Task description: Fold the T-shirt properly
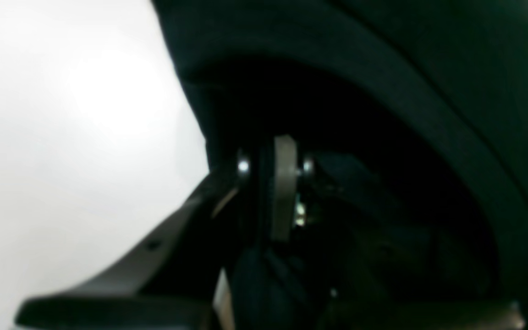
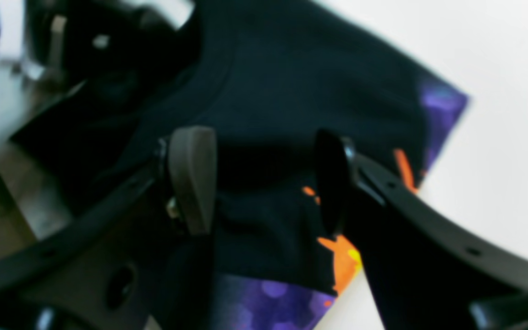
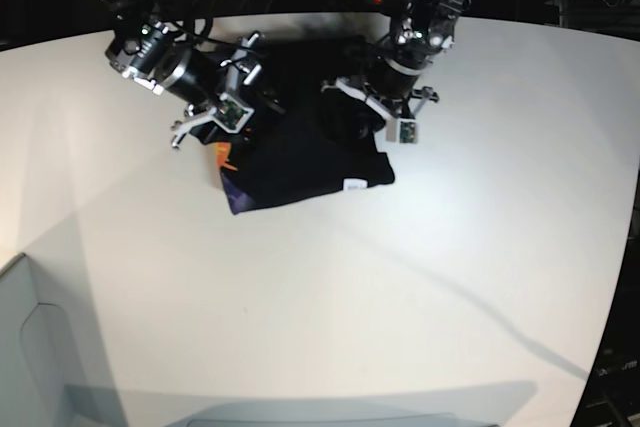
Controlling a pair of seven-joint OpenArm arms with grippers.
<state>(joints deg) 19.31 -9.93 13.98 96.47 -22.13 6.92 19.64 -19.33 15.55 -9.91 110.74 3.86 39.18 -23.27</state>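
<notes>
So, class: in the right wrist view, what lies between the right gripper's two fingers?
Black cloth of the T-shirt with orange print lies between the open right gripper's fingers.

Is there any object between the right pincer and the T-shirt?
No. The right pincer hangs open directly over the T-shirt, and only black cloth shows between its fingers.

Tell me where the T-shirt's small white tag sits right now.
In the base view the white tag lies on the T-shirt near its front right corner, just below the left gripper, on the white table.
</notes>
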